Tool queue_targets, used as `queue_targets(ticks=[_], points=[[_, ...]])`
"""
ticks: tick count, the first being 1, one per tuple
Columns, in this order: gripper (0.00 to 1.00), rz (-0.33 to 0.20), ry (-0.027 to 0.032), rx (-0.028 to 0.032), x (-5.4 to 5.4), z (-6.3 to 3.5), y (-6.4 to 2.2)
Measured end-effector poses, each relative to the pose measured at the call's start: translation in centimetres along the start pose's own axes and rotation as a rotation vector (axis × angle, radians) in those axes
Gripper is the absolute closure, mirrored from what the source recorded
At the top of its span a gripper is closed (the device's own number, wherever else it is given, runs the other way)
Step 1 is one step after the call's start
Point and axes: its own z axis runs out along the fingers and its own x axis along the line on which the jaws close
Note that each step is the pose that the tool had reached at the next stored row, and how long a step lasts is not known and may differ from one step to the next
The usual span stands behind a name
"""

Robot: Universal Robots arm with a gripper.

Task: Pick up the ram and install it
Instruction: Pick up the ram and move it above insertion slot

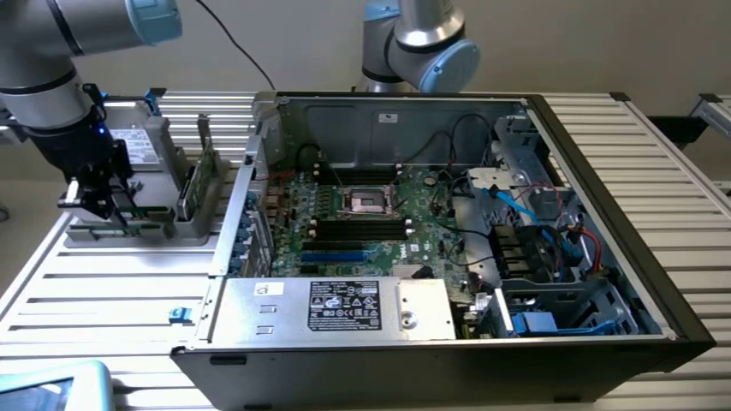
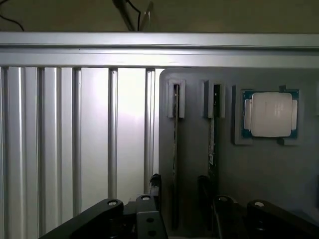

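Though edge-on, ram (image 2: 175,149) long, thin.

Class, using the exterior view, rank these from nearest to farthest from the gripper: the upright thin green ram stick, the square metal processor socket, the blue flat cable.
1. The upright thin green ram stick, in the grey holder beside the gripper.
2. The square metal processor socket, mid-motherboard.
3. The blue flat cable, towards the exterior view's right.
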Motion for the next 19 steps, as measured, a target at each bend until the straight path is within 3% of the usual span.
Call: queue_targets(ticks=[9,19], points=[[0.57,-0.002,0.0,-0.0015,0.0,1.3,-0.02],[0.57,-0.003,0.0001,-0.0017,0.0,2.1,-0.03]])
